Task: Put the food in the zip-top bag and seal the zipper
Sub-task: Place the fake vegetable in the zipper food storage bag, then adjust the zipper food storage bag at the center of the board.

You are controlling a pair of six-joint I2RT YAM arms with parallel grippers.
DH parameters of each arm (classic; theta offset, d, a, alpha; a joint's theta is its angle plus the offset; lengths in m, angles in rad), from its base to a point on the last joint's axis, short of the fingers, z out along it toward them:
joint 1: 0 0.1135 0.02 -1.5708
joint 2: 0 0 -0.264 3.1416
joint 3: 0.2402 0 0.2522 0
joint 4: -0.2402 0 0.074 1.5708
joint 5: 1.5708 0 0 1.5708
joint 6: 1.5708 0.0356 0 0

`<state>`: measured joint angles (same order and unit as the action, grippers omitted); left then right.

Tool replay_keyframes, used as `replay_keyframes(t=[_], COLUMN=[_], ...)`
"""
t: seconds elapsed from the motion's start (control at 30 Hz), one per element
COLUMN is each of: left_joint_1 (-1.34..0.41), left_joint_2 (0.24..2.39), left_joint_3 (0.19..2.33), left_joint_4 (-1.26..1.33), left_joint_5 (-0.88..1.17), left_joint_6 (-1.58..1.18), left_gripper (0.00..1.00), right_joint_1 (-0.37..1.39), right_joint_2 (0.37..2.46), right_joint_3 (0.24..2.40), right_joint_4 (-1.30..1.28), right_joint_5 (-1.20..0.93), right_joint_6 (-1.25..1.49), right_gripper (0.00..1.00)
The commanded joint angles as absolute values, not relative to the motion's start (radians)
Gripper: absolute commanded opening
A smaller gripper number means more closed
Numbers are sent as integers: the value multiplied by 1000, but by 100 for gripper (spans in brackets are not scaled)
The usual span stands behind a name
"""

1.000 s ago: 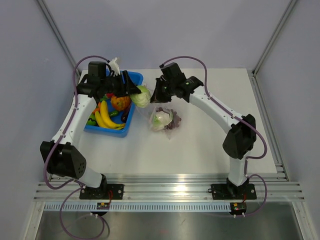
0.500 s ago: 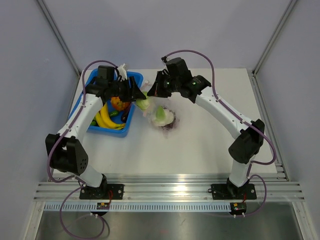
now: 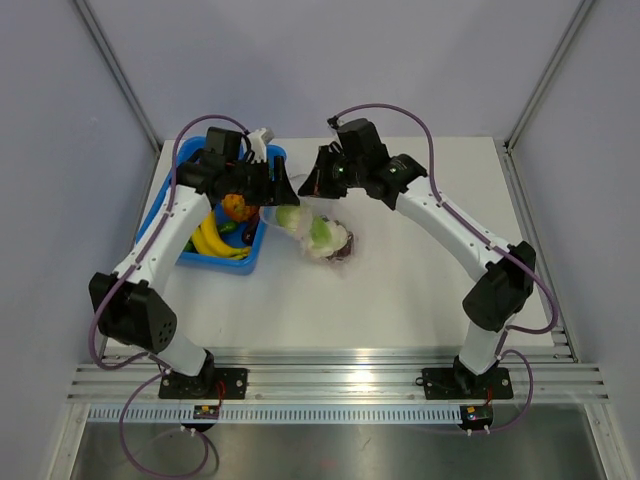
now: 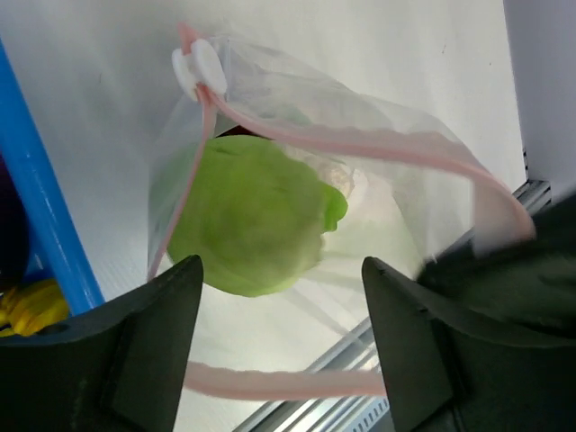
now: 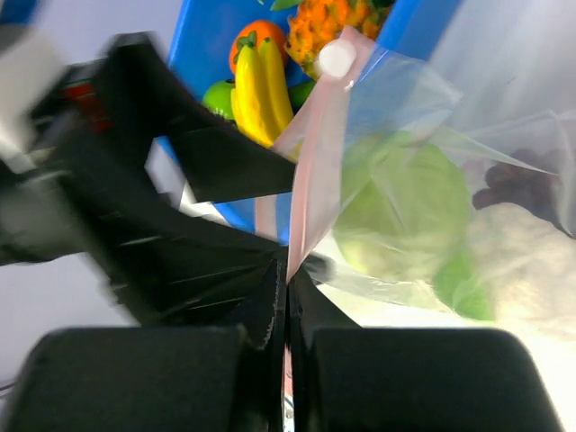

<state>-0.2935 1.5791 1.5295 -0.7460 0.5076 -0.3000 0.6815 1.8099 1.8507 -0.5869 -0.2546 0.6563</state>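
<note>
The zip-top bag [image 3: 330, 238] lies on the white table, right of the blue tray. My right gripper [image 3: 315, 188] is shut on its pink zipper [image 5: 310, 162] and holds the mouth up and open. My left gripper [image 3: 283, 192] is open just over the mouth. The pale green cabbage [image 4: 247, 216] sits inside the mouth, beyond my left fingertips [image 4: 184, 270] and free of them. It also shows through the plastic in the right wrist view [image 5: 405, 207]. Purple grapes [image 5: 522, 184] and another green piece lie deeper in the bag. The white slider [image 4: 200, 67] is at one end of the zipper.
The blue tray [image 3: 190, 257] stands at the left. It holds yellow bananas [image 3: 205, 238], an orange [image 5: 252, 40], a green fruit [image 5: 216, 94] and other toys. The left gripper's black fingers [image 5: 216, 162] are close to my right gripper. The table's metal rail is at the near edge.
My left gripper carried the cabbage right from above the tray's edge to the bag's mouth. The cabbage is now inside the mouth. My right gripper lifted the bag's edge slightly.
</note>
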Motion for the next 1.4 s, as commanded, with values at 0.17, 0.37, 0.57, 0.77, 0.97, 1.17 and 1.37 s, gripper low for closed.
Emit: replay_keyframes(t=[0.17,0.37,0.57,0.77,0.97,1.17,1.37], left_joint_1=[-255,-255,-268,-279,-347,-371,-364], left_joint_2=[1362,1434,1488,1494,1453,1433,1456], left_joint_3=[1502,1454,1381,1423,1627,1664,1566], left_joint_4=[-755,-755,-678,-706,-703,-655,-719], left_joint_5=[517,367,384,382,494,531,505], left_joint_6=[-210,-227,-261,-285,-328,-348,-272], left_gripper=[55,76,67,0,0,0,0], right_joint_1=[630,630,630,626,586,583,586], right_joint_2=[1687,1661,1652,1632,1598,1551,1545], right_joint_3=[1764,1759,1752,1764,1856,1888,1725], right_joint_4=[-497,-511,-518,-566,-672,-695,-654], right_joint_5=[-301,-313,-313,-256,-57,78,16], right_joint_6=[667,652,649,605,529,474,509], right_gripper=[0,0,0,0,0,0,0])
